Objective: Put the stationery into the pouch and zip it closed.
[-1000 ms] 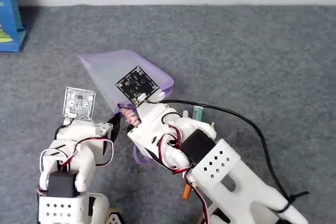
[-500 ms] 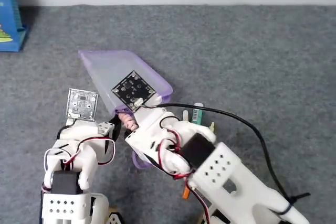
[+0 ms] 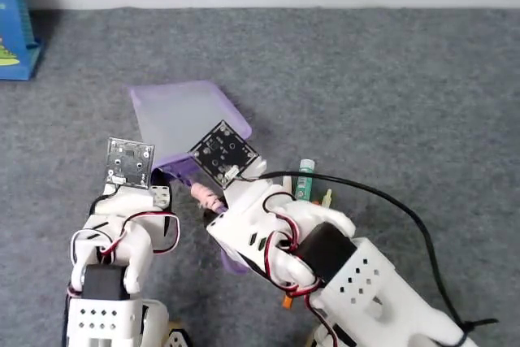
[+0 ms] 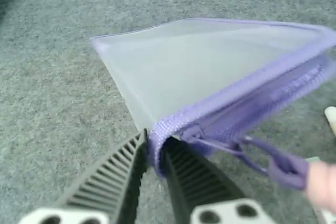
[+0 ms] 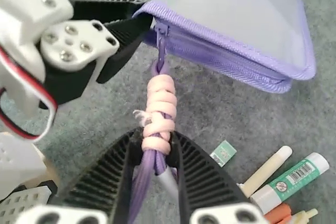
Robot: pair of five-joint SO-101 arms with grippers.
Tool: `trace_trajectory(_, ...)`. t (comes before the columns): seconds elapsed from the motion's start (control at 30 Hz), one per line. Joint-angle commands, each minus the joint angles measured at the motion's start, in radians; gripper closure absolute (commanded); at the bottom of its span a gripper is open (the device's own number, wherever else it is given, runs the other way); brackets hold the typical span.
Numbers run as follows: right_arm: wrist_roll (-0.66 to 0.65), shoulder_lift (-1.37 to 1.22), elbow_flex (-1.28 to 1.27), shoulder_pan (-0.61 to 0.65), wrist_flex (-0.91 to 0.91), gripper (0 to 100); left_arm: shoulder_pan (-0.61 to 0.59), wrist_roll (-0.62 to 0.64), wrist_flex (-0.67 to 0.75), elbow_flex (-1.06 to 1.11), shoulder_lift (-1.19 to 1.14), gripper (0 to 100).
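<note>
- Sliding nearer, the pouch (image 3: 183,115) is trailing the right gripper (image 5: 156,153), which is clamping its zip cord (image 5: 158,103).
- Tugging is risking slip where the left gripper (image 4: 153,161) is pinching the pouch corner.
- Just beside it, stationery (image 3: 306,178) is lying outside.

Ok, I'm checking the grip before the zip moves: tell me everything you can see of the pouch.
The pouch is a flat case with frosted translucent panels and purple edging and zipper. Its zipped edge is held up off the grey carpet. The left claw pinches its corner by the slider; the right claw grips the pink-and-purple pull cord tied to that slider. Whether the zip is open is unclear.
</note>
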State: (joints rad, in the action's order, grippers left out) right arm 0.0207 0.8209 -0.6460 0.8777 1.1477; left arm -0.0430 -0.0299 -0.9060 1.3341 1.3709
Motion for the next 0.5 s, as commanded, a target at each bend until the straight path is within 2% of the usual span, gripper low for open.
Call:
trace_trajectory(0.0, -0.055, 0.042, 0.009, -0.059, 0.012, 99.1, -0.011, 0.000, 0.017, -0.007, 0.011, 99)
trace_trajectory(0.47, -0.230, 0.033, 0.006, -0.377, 0.007, 99.1, -0.018, -0.005, -0.003, -0.015, 0.011, 99)
